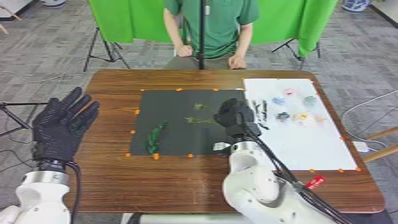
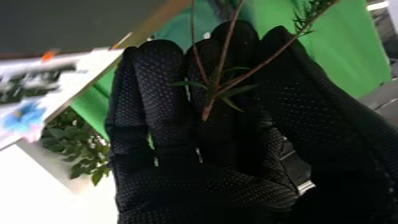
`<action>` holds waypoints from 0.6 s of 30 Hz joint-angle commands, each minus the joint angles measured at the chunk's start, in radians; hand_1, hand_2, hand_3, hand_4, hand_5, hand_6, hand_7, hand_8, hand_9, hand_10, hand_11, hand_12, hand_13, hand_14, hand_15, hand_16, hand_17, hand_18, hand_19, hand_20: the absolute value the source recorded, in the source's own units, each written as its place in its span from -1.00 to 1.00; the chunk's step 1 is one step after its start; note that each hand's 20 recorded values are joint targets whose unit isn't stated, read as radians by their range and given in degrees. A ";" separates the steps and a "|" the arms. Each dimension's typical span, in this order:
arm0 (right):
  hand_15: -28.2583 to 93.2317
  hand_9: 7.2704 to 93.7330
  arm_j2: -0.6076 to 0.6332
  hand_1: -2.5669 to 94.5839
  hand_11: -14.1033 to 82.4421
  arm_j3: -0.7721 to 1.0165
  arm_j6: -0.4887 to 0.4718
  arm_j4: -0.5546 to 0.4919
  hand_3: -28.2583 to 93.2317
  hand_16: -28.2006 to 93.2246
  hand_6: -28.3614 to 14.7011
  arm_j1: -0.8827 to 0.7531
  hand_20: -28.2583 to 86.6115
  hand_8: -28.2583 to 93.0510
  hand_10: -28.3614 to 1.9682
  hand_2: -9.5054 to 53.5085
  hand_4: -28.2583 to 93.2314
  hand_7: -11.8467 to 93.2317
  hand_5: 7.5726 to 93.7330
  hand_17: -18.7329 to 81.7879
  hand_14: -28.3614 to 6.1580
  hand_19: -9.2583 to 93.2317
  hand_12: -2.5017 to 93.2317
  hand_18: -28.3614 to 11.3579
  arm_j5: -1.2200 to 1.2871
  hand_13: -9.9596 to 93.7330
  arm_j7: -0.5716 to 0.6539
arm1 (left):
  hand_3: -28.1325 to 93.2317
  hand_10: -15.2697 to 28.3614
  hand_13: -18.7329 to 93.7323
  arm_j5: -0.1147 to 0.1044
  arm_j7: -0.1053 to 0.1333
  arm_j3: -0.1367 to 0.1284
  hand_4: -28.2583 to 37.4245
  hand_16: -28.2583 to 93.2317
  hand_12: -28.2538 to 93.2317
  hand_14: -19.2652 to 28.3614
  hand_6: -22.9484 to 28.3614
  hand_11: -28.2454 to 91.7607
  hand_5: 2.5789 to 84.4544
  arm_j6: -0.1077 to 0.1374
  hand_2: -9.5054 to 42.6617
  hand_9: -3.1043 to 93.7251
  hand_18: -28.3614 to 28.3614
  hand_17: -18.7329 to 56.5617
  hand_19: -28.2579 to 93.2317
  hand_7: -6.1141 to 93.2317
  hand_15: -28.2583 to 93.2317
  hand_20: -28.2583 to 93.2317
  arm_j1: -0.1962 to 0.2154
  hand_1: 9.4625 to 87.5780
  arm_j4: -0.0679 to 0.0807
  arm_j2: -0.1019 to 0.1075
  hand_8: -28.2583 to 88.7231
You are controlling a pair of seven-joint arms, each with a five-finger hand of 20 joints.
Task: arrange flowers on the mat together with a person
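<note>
While the left hand [image 1: 64, 120] hangs left of the dark mat [image 1: 169, 107], fingers straight and slightly spread, one green sprig [image 1: 155, 139] lies on it: an early stage, I'd judge. Over the mat's right edge, the right hand [image 1: 233, 117] pinches thin stems [image 2: 213, 100], fingers narrowed. Right of the mat, pastel flowers [image 1: 289, 92] remain; the red tag [image 1: 315, 182] isn't readable.

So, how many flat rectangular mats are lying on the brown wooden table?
2: a dark grey mat at the middle left, and a white mat beside it, on the right. The black-gloved right robot hand covers part of their shared border. None seems hidden.
</note>
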 commanded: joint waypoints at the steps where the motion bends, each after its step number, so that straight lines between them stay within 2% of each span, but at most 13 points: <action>1: 0.55 0.46 -0.094 0.06 0.19 -0.052 -0.025 0.097 0.67 -0.08 0.27 0.002 -0.32 -0.34 0.02 -1.00 -0.90 0.15 0.43 -0.18 -0.24 0.65 0.11 -0.76 -0.112 0.33 0.045 | 0.66 0.36 -0.18 -0.008 -0.026 0.028 -1.00 -0.63 -0.39 0.47 0.18 -0.25 0.00 0.008 -0.08 -0.19 0.49 -0.60 -0.02 -0.68 -0.05 -0.36 -0.011 -0.63 0.018 0.011 -0.66; 2: 0.56 0.46 -0.103 0.06 0.19 -0.061 -0.045 0.099 0.67 -0.08 0.27 -0.002 -0.32 -0.34 0.00 -1.00 -0.90 0.15 0.44 -0.18 -0.26 0.66 0.11 -0.78 -0.119 0.33 0.063 | 0.66 0.36 -0.18 -0.020 -0.025 0.040 -1.00 -0.63 -0.39 0.47 0.18 -0.25 0.00 0.026 -0.08 -0.19 0.49 -0.60 -0.02 -0.67 -0.05 -0.36 -0.018 -0.63 0.017 0.013 -0.66; 4: 0.57 0.47 -0.118 0.07 0.20 -0.052 -0.059 0.100 0.67 -0.09 0.25 -0.024 -0.33 -0.35 -0.05 -1.00 -0.89 0.14 0.45 -0.19 -0.31 0.68 0.10 -0.84 -0.129 0.33 0.062 | 0.66 0.37 -0.18 -0.029 -0.026 0.055 -1.00 -0.62 -0.39 0.47 0.18 -0.24 0.00 0.019 -0.08 -0.18 0.49 -0.60 -0.02 -0.67 -0.05 -0.35 -0.033 -0.63 0.025 0.014 -0.67; 6: 0.58 0.46 -0.121 0.07 0.21 -0.044 -0.064 0.086 0.67 -0.10 0.20 -0.043 -0.35 -0.35 -0.10 -1.00 -0.89 0.08 0.46 -0.20 -0.35 0.70 0.09 -0.88 -0.101 0.32 0.059 | 0.66 0.37 -0.18 -0.026 -0.032 0.059 -1.00 -0.63 -0.39 0.47 0.19 -0.24 0.01 0.021 -0.08 -0.18 0.49 -0.61 -0.01 -0.67 -0.05 -0.35 -0.038 -0.63 0.027 0.015 -0.67; 8: 0.59 0.45 -0.117 0.06 0.21 -0.035 -0.064 0.073 0.66 -0.11 0.19 -0.054 -0.36 -0.36 -0.12 -1.00 -0.89 0.04 0.46 -0.21 -0.38 0.71 0.08 -0.91 -0.069 0.31 0.040 | 0.66 0.37 -0.18 -0.029 -0.029 0.056 -1.00 -0.63 -0.39 0.48 0.19 -0.24 0.01 0.020 -0.08 -0.18 0.49 -0.61 -0.01 -0.67 -0.04 -0.35 -0.038 -0.63 0.027 0.017 -0.67; 12: 0.58 0.45 -0.095 0.04 0.20 -0.039 -0.057 0.038 0.65 -0.16 0.08 -0.054 -0.46 -0.44 -0.16 -1.00 -0.90 -0.23 0.51 -0.22 -0.40 0.75 -0.01 -0.92 -0.006 0.30 0.038 | 0.66 0.37 -0.17 -0.045 -0.010 0.039 -1.00 -0.63 -0.39 0.48 0.19 -0.24 0.01 0.019 -0.08 -0.18 0.50 -0.61 -0.01 -0.68 -0.04 -0.35 -0.028 -0.63 0.027 0.018 -0.67; 14: 0.55 0.46 -0.083 0.02 0.15 -0.046 -0.052 0.019 0.67 -0.17 0.06 -0.052 -0.49 -0.47 -0.14 -1.00 -0.90 -0.33 0.51 -0.22 -0.39 0.75 -0.03 -0.91 -0.002 0.31 0.042 | 0.67 0.37 -0.17 -0.044 -0.007 0.034 -1.00 -0.63 -0.39 0.48 0.19 -0.24 0.01 0.019 -0.08 -0.18 0.50 -0.61 -0.01 -0.68 -0.03 -0.35 -0.026 -0.64 0.028 0.019 -0.67; 18: 0.54 0.47 -0.073 -0.04 0.13 -0.047 -0.057 -0.006 0.71 -0.18 0.05 -0.055 -0.51 -0.55 -0.17 -1.00 -0.90 -0.43 0.48 -0.22 -0.39 0.75 -0.07 -0.92 0.006 0.31 0.040 | 0.67 0.37 -0.17 -0.048 -0.006 0.036 -1.00 -0.63 -0.39 0.48 0.19 -0.24 0.01 0.013 -0.09 -0.18 0.50 -0.61 0.00 -0.68 -0.03 -0.35 -0.027 -0.64 0.030 0.018 -0.67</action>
